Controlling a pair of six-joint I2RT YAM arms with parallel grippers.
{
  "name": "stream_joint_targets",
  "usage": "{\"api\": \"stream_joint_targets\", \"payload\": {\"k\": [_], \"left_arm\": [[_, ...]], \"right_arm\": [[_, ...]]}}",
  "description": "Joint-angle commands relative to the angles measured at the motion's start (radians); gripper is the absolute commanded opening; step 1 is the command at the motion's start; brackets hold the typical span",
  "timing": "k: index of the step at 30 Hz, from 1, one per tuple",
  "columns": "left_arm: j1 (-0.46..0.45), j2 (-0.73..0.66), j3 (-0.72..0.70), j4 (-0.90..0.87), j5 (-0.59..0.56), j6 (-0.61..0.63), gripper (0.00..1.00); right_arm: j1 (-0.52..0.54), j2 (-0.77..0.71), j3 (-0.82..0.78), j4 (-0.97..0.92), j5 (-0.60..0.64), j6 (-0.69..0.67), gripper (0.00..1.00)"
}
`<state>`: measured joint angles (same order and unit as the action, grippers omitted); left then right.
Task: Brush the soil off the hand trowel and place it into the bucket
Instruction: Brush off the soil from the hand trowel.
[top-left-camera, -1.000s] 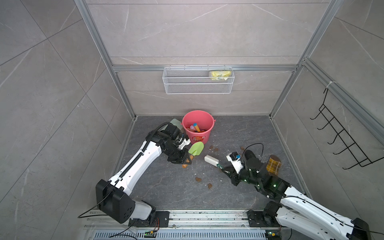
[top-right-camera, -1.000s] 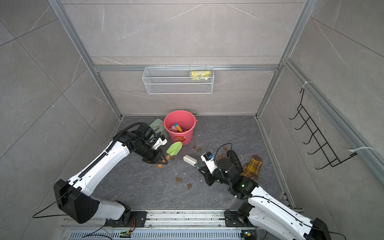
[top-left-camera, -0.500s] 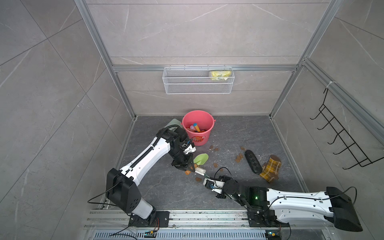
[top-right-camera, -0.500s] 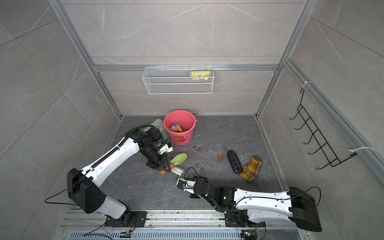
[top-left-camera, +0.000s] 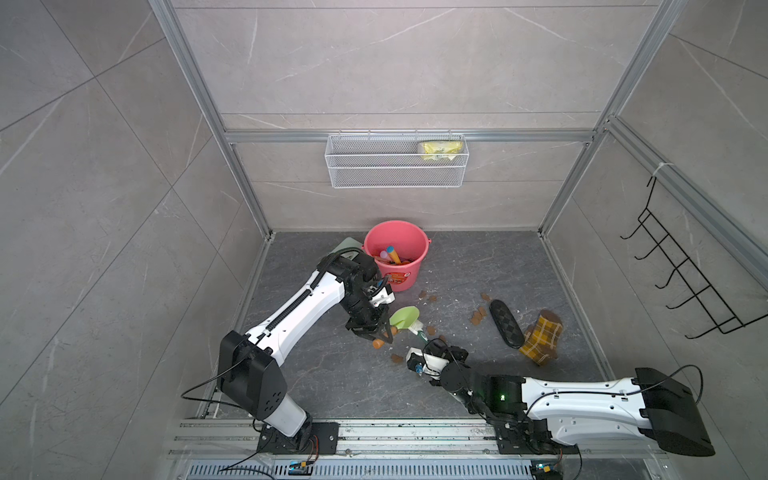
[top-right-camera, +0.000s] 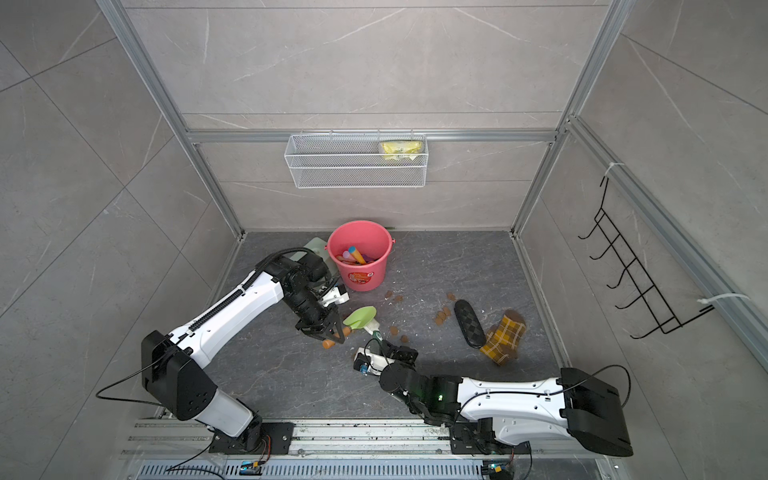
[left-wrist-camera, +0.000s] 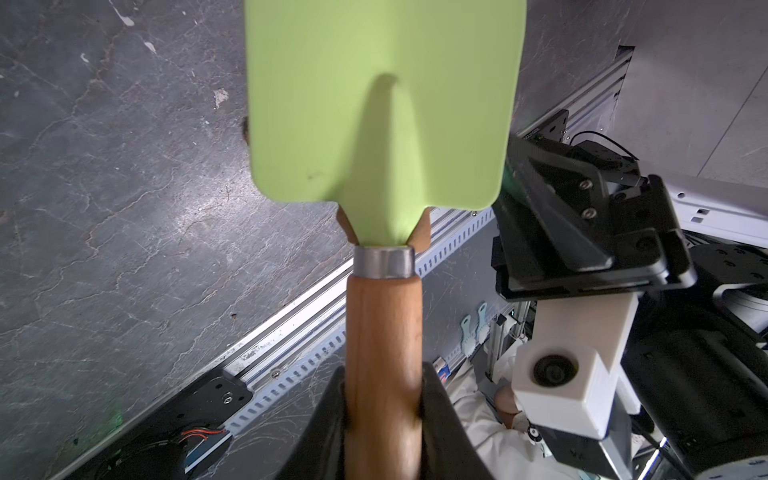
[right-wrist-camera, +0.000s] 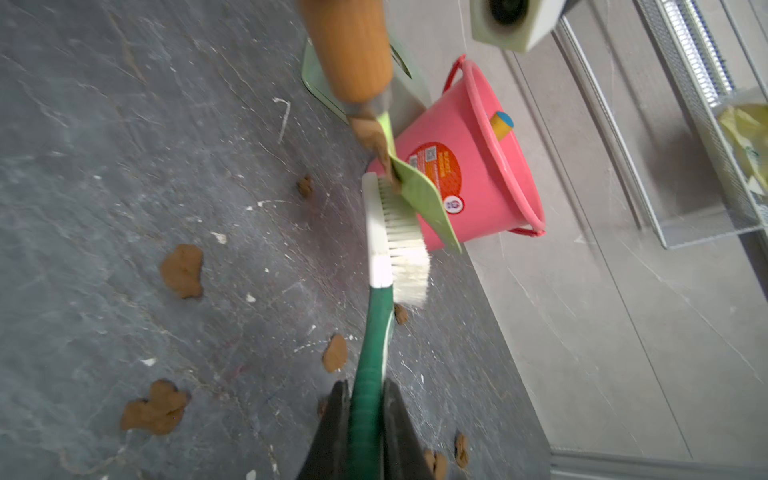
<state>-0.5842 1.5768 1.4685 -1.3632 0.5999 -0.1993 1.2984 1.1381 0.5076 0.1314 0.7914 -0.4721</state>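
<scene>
The hand trowel has a light green blade and a wooden handle. My left gripper is shut on that handle and holds it well above the floor. A brown lump of soil clings by the blade's neck. My right gripper is shut on the green handle of a white-bristled brush. The bristles press against the blade. More soil lumps lie scattered on the floor. The coral-pink bucket stands just behind the trowel.
Toy tools stand inside the bucket. A sage-green box sits behind my left arm. A black oval case and a plaid cloth thing lie at the right. A wire basket hangs on the back wall, a hook rack on the right wall.
My right arm has swung low across the front and brought the brush against the trowel blade. My left gripper carried the trowel a little toward the front.
</scene>
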Motion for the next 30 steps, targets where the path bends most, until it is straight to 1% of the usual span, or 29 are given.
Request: {"api": "stream_joint_targets", "payload": {"k": [1, 3, 5, 7, 9, 12, 15, 18, 21, 23, 25, 27, 30], "left_arm": [[-0.004, -0.001, 0.044, -0.085, 0.002, 0.017, 0.00], [-0.004, -0.002, 0.053, -0.089, -0.004, 0.017, 0.00], [-0.002, -0.003, 0.059, -0.087, -0.002, 0.016, 0.00], [-0.003, -0.001, 0.064, -0.085, 0.003, 0.014, 0.00], [-0.002, 0.006, 0.067, -0.086, 0.005, 0.014, 0.00], [-0.007, 0.012, 0.065, -0.093, -0.040, 0.011, 0.00], [-0.017, 0.020, 0.057, -0.098, -0.070, 0.013, 0.00], [-0.031, 0.029, 0.052, -0.105, -0.107, 0.015, 0.00], [-0.038, 0.033, 0.049, -0.108, -0.121, 0.019, 0.00], [-0.039, 0.032, 0.060, -0.110, -0.135, 0.021, 0.00], [-0.039, 0.028, 0.078, -0.112, -0.147, 0.020, 0.00], [-0.039, 0.023, 0.097, -0.112, -0.168, 0.012, 0.00], [-0.039, 0.026, 0.118, -0.110, -0.191, 0.005, 0.00]], "right_arm": [[-0.030, -0.017, 0.010, -0.039, 0.094, 0.102, 0.00], [-0.037, -0.034, 0.009, -0.066, 0.084, 0.124, 0.00], [-0.036, -0.051, 0.008, -0.090, 0.045, 0.127, 0.00], [-0.028, -0.064, 0.008, -0.116, -0.034, 0.117, 0.00], [-0.003, -0.068, 0.007, -0.108, -0.086, 0.089, 0.00], [0.022, -0.067, 0.014, -0.091, -0.120, 0.070, 0.00], [0.024, -0.070, 0.026, -0.074, -0.109, 0.063, 0.00], [0.019, -0.073, 0.036, -0.070, -0.050, 0.059, 0.00], [-0.024, -0.086, 0.047, -0.125, -0.026, 0.111, 0.00], [-0.075, -0.095, 0.061, -0.193, -0.037, 0.176, 0.00], [-0.103, -0.098, 0.068, -0.238, -0.045, 0.213, 0.00], [-0.105, -0.098, 0.072, -0.269, -0.066, 0.224, 0.00], [-0.091, -0.107, 0.075, -0.286, -0.164, 0.213, 0.00]]}}
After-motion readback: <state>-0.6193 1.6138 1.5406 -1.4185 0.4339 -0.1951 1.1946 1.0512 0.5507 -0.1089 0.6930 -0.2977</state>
